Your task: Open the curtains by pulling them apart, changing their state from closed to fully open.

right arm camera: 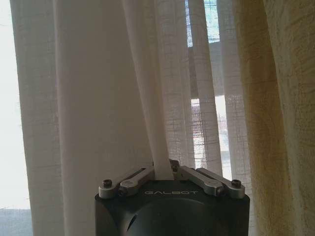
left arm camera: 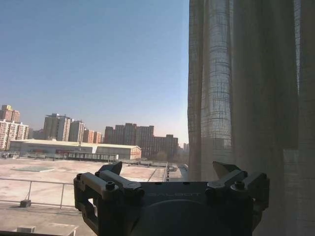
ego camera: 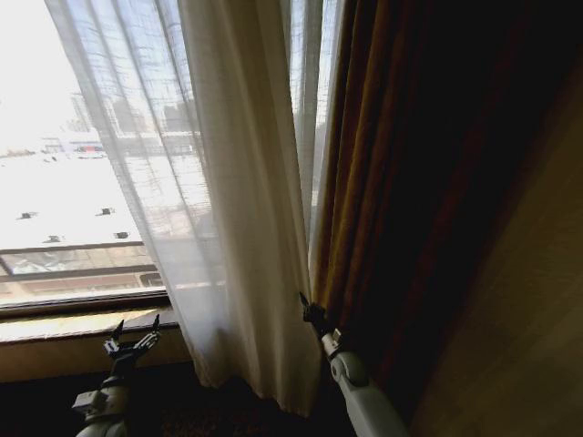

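Pinching a fold of the curtains (right arm camera: 162, 147) low down beside the dark drape (ego camera: 401, 182), the right gripper (ego camera: 310, 312) could lose the thin sheer fabric if tugged sharply; the left gripper (ego camera: 133, 339) waits open by the windowsill (ego camera: 55, 323).

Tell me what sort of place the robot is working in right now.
Probably an upper-floor room, perhaps a hotel room or apartment: a large window over rooftops and city buildings, sheer curtains beside a dark drape, and a wooden sill.
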